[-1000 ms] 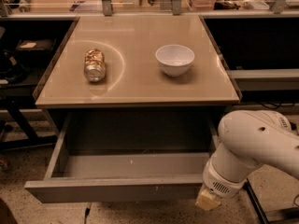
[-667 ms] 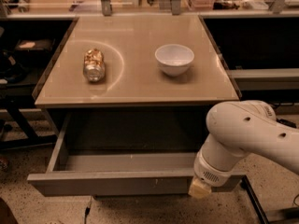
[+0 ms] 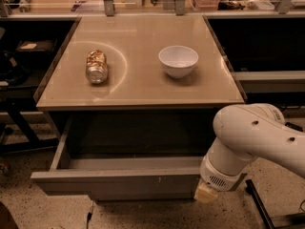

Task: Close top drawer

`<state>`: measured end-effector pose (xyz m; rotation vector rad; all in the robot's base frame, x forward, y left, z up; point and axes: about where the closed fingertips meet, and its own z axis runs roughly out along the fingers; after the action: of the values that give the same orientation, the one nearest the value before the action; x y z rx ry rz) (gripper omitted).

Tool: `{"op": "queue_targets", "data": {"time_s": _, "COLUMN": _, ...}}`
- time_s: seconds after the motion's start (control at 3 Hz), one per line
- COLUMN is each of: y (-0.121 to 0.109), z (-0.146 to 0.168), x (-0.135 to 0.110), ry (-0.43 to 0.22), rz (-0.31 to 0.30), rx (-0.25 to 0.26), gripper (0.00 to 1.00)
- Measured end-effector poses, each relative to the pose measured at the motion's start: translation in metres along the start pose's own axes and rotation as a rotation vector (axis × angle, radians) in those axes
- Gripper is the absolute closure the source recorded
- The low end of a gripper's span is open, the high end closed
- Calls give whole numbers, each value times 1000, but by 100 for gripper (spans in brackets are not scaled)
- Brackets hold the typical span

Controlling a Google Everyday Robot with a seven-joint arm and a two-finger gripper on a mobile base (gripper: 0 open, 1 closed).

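Note:
The top drawer is a wide, deep grey metal drawer under the tan tabletop. It stands pulled far out, and its plain front panel faces me with its inside showing. My white arm comes in from the right. My gripper shows only as a tan tip under the wrist, right at the right end of the drawer's front panel. I cannot see whether it touches the panel.
A crushed can lies on the tabletop's left, and a white bowl stands at its middle right. Dark shelving flanks the table on both sides. A black frame leg stands on the speckled floor at the right.
The drawer's front panel has moved a little back toward the table. My arm and gripper have moved left and forward with it.

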<state>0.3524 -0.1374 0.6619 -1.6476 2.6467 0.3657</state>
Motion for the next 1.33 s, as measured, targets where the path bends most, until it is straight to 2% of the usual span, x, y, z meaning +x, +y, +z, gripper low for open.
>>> {"op": "queue_targets", "data": {"time_s": 0.67, "y": 0, "z": 0, "x": 0, "ry": 0, "rz": 0, "rx": 0, "gripper": 13}}
{"op": "queue_targets", "data": {"time_s": 1.0, "y": 0, "z": 0, "x": 0, "ry": 0, "rz": 0, "rx": 0, "gripper": 0}}
{"op": "queue_targets", "data": {"time_s": 1.33, "y": 0, "z": 0, "x": 0, "ry": 0, "rz": 0, "rx": 0, "gripper": 18}}
